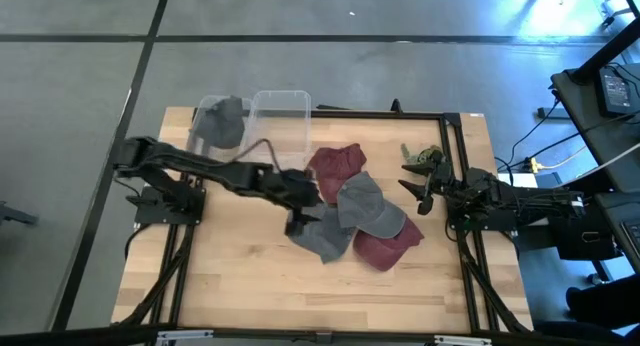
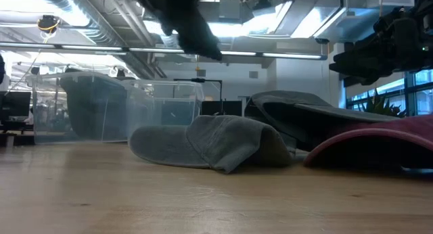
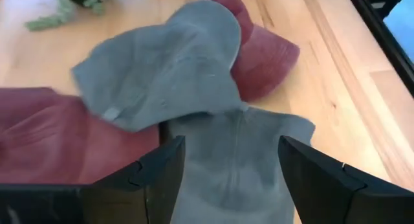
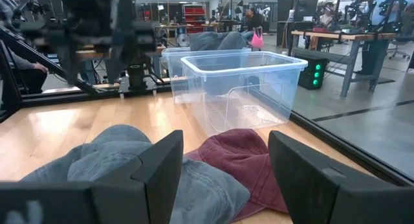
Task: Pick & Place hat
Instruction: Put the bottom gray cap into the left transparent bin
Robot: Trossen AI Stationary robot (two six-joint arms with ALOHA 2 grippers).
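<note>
Several hats lie in a loose pile on the table: a dark grey hat (image 1: 324, 238) (image 3: 239, 162) (image 2: 210, 143), a lighter grey hat (image 1: 368, 206) (image 3: 168, 62) overlapping it, and two maroon hats (image 1: 335, 166) (image 1: 390, 249). My left gripper (image 1: 301, 224) (image 3: 226, 175) is open and hangs above the dark grey hat, clear of it; the low view shows it high up (image 2: 193, 28). My right gripper (image 1: 413, 184) (image 4: 226, 175) is open and waits at the table's right side, facing the pile. Another grey hat (image 1: 226, 116) (image 4: 217, 39) sits inside the left clear bin.
Two clear plastic bins stand at the far edge: the left bin (image 1: 205, 136) holding a hat, the right bin (image 1: 281, 126) (image 4: 242, 81) with nothing in it. A green object (image 1: 425, 154) (image 3: 61, 7) lies near my right gripper. Bare wood lies toward the near edge (image 1: 300, 296).
</note>
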